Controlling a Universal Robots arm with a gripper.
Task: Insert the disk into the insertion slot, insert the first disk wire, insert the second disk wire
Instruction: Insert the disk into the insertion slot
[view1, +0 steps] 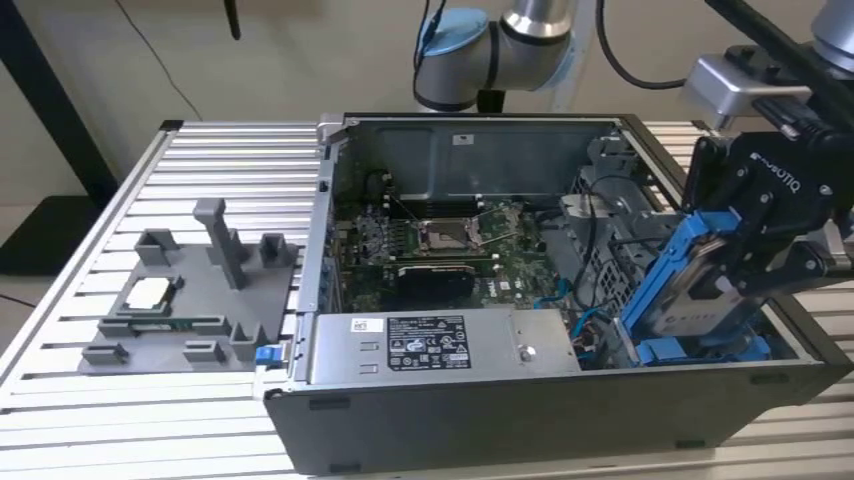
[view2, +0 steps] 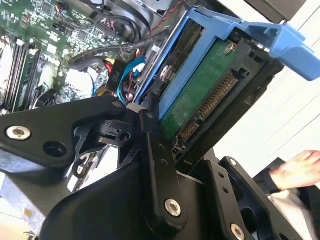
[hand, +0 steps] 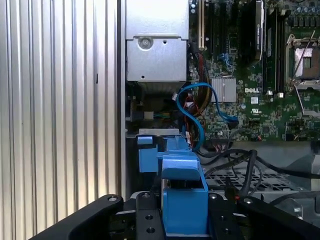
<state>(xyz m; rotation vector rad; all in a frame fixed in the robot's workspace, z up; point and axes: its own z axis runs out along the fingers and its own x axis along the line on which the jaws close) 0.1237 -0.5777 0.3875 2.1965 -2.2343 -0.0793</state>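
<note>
Pinching from both sides, the black gripper (view1: 731, 262) holds the disk (view1: 693, 302) by its bright blue carrier frame (view1: 671, 262). The disk hangs tilted, with its lower end down inside the open computer case (view1: 534, 420). In the second wrist view the green circuit board side of the disk and its connector face the camera, and one finger (view2: 156, 165) lies against the edge of the blue frame. Just under the gripper is the insertion slot (view1: 701, 352) with its blue rails. The disk is not seated flat in it, and whether its lower end touches the rails cannot be told. Near the slot a blue cable (hand: 197, 117) curls up. Farther from the gripper are the silver power supply box (view1: 441, 345) and the green motherboard (view1: 447, 240). Well apart, outside the case, a grey fixture block (view1: 187, 300) lies on the slatted metal table (view1: 80, 420). A person's hand (view2: 300, 169) is beyond the gripper in the second wrist view.
</note>
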